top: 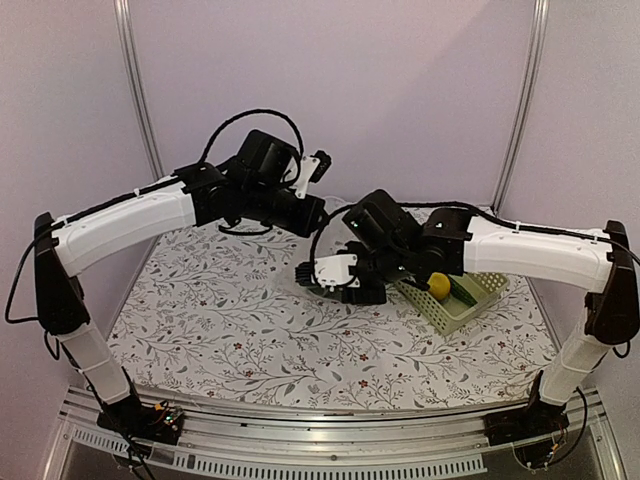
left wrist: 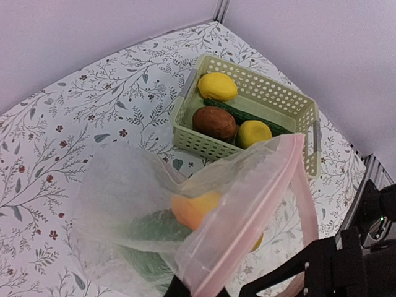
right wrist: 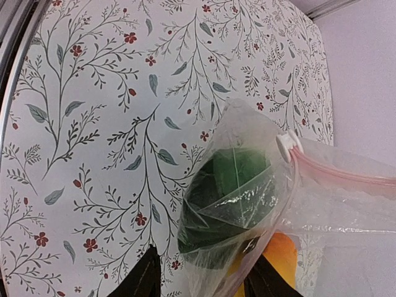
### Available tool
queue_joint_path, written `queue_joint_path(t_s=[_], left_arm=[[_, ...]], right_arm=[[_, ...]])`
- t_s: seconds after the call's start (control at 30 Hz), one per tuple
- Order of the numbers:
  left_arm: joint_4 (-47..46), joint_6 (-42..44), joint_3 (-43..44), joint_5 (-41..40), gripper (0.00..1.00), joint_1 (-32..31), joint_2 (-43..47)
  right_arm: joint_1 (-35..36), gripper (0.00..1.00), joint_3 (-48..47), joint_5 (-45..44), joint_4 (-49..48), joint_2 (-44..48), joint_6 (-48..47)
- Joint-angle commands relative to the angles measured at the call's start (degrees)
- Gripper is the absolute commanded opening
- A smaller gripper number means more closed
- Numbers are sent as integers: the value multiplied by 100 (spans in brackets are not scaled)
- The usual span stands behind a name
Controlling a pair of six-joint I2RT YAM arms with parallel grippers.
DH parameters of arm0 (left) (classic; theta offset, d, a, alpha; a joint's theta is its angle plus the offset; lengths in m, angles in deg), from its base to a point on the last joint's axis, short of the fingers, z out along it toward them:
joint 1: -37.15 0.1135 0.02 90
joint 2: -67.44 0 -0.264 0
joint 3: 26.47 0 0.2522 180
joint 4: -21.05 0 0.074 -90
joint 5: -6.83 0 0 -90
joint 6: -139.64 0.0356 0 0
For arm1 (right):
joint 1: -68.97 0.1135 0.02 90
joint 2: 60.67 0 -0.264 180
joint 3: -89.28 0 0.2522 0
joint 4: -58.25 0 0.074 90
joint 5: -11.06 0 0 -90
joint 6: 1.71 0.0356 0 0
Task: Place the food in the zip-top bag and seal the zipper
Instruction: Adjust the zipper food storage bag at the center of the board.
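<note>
The zip-top bag hangs lifted above the table, its mouth open. My left gripper is shut on the pink zipper at the bag's mouth. Inside are the leafy green vegetable, an orange piece and a yellow fruit. My right gripper is partly open, its fingers closing on either side of the bag's edge by the zipper. A white slider sits on the zipper. Two yellow fruits, a reddish-brown one and the cucumber lie in the basket.
The pale green lattice basket stands on the table's right side, just beyond my right arm. Both arms meet over the middle of the floral tablecloth. Walls close off the back and sides.
</note>
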Motion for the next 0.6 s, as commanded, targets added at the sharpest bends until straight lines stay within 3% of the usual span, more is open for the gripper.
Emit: queue_joint_path(t_s=[0.0,0.1,0.17,0.23,0.27,0.37,0.57], left_arm=[[30,-28,86,148,0,71,228],[49,1,60,156,0,80,248],[131,23,69,149,14,94,259],[301,33,99,116,37,97,277],[380,39,89,106,43,93,303],[518,70,-97,-55,48,97,479],[592,111,-456,-154,48,132,711]], right_arm=[[93,40,93,-403,-238,-254,242],[90,15,-7,-451,-304,-330,358],[90,0,-100,-511,-321,-341,382],[90,0,-216,-575,-327,-304,406],[90,0,-263,-564,-339,-273,409],[90,0,-289,-361,-396,-63,419],[90,0,-270,0,-407,162,480]])
